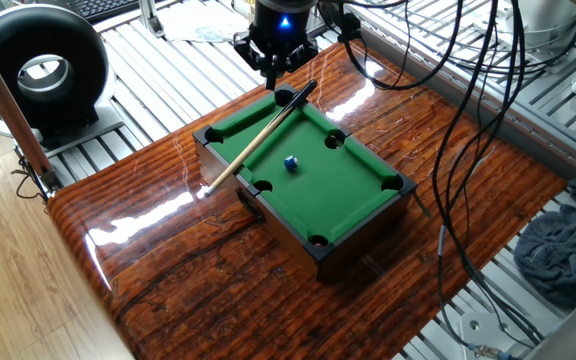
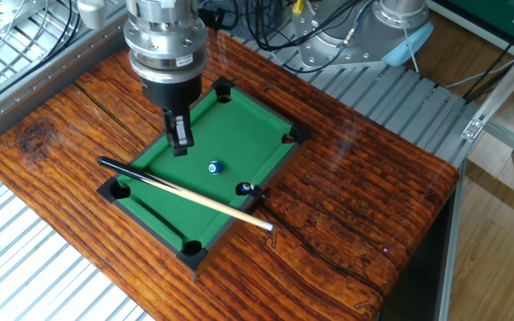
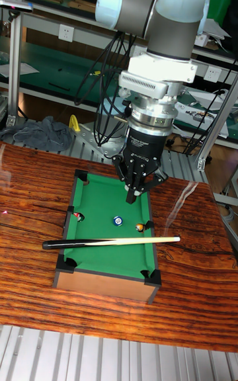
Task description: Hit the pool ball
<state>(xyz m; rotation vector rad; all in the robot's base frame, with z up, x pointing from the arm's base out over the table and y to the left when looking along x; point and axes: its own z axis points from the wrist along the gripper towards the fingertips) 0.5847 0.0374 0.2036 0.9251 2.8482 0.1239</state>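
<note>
One fixed view
Table: a miniature pool table (image 1: 353, 205) with green felt, dark wooden frame and black pocket holes sits on a glossy brown wood-grain tabletop (image 1: 198, 290).
Cue: a thin pale wooden cue stick with a dark tip (image 1: 258, 140) lies slantwise over the frame, resting on two rails, its dark end at the far corner under the arm. It looks merely laid there; nothing grips it.
Ball: the tiny blue pool ball with a white spot (image 1: 291, 162) rests on the felt near the middle, close beside the cue and clear of every pocket.
Gripper: the black three-finger gripper (image 1: 272, 76) hangs over the far rail, well apart from the ball.

The other fixed view
Gripper: its fingers point straight down over the felt, pressed together with no gap visible and nothing between them (image 2: 180, 146).
Ball: it lies on the felt (image 2: 213, 168) near the fingertips, off to one side between them and the cue.

Tall fixed view
Gripper: fingertips are raised above the felt (image 3: 135, 197), seemingly placed to come down and sweep sideways.
Ball: it sits lower in the picture than the fingertips (image 3: 118, 221), on the cue's side.
</note>
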